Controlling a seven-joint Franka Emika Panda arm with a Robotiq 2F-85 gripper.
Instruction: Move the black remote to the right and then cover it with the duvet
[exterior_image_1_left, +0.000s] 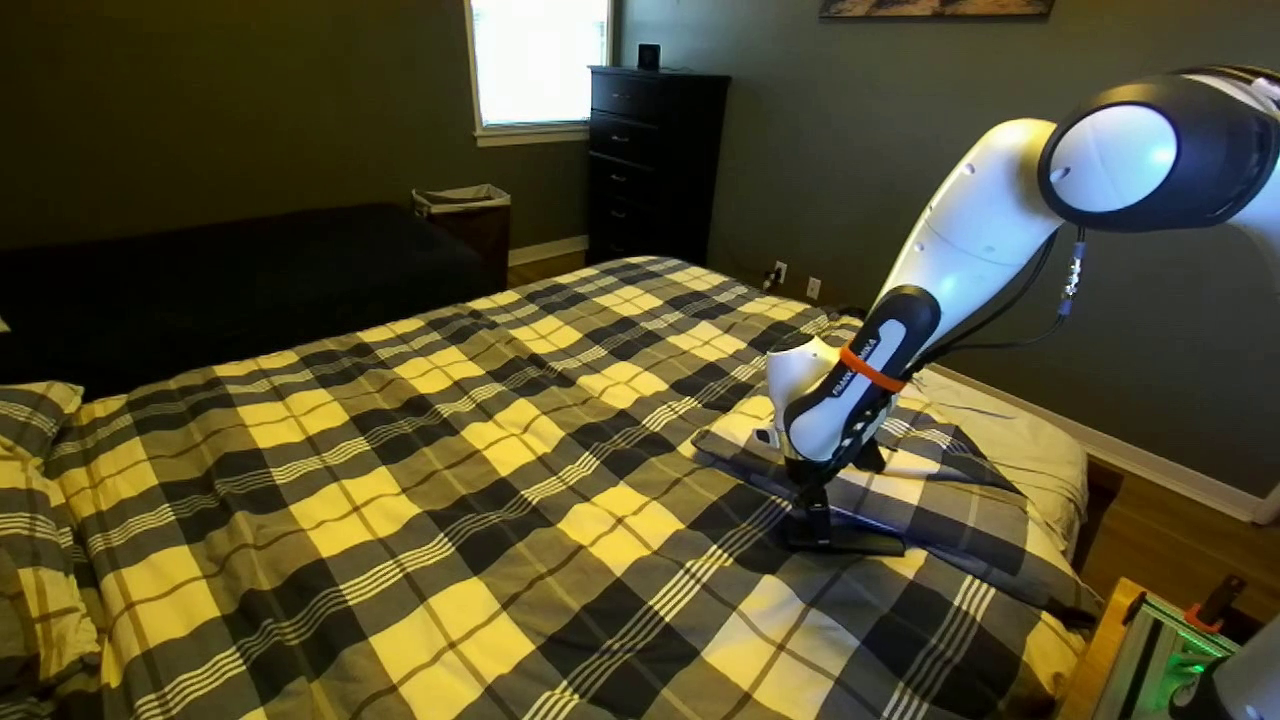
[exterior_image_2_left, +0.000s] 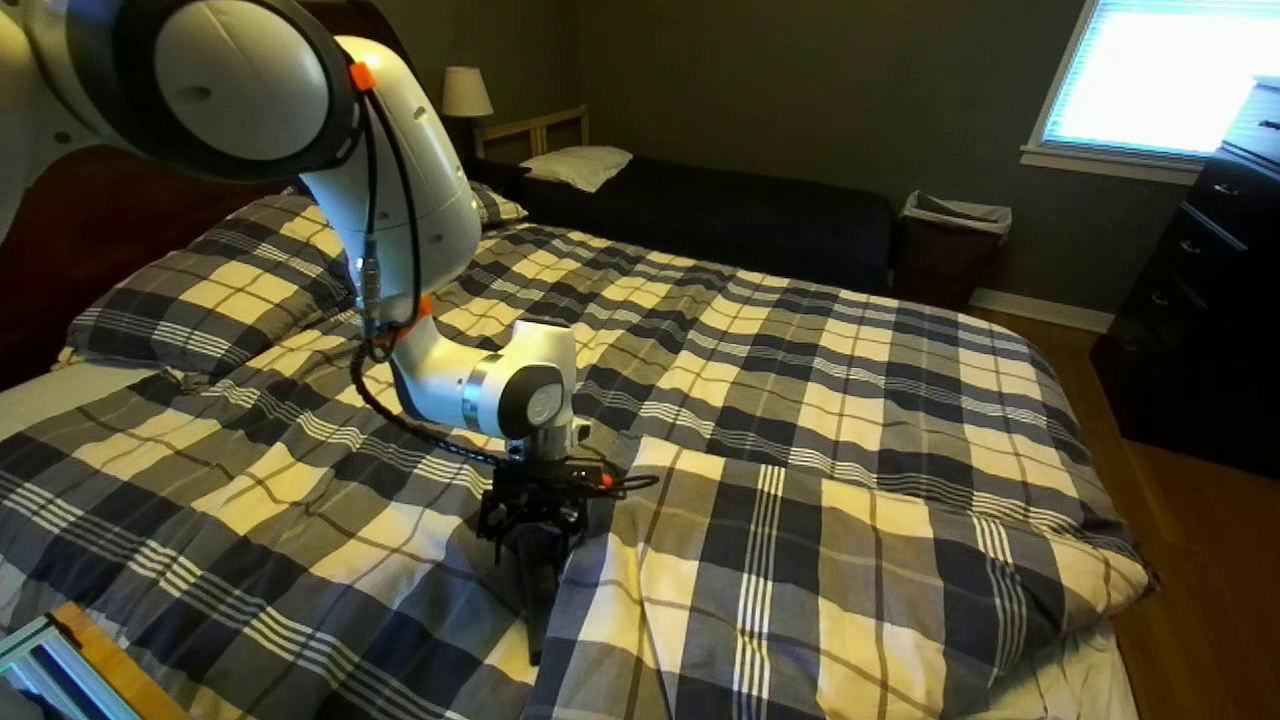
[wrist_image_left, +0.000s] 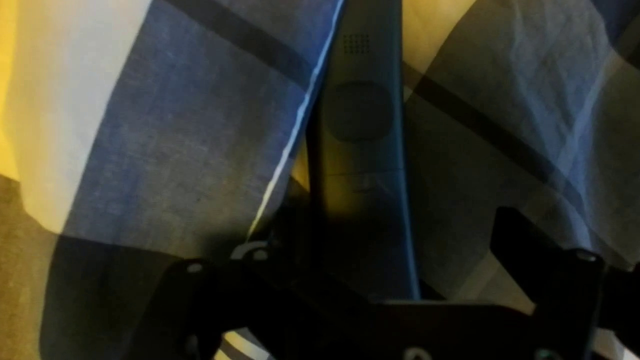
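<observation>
Jaws wide apart, the black gripper (wrist_image_left: 392, 225) straddled the smooth, oblong black remote (wrist_image_left: 362, 155)! The creased yellow-and-navy plaid fabric duvet (wrist_image_left: 190, 150) folded alongside.

The gripper (exterior_image_2_left: 540, 580) points down over the partly folded duvet (exterior_image_2_left: 800, 560); below it lies, probably, the black remote (exterior_image_2_left: 534, 640).

The black remote (wrist_image_left: 362, 155) looks smooth plastic, the duvet (exterior_image_1_left: 540, 470) matt cloth.

Duvet (exterior_image_1_left: 520, 450) in both exterior views, from above; wrist view close
</observation>
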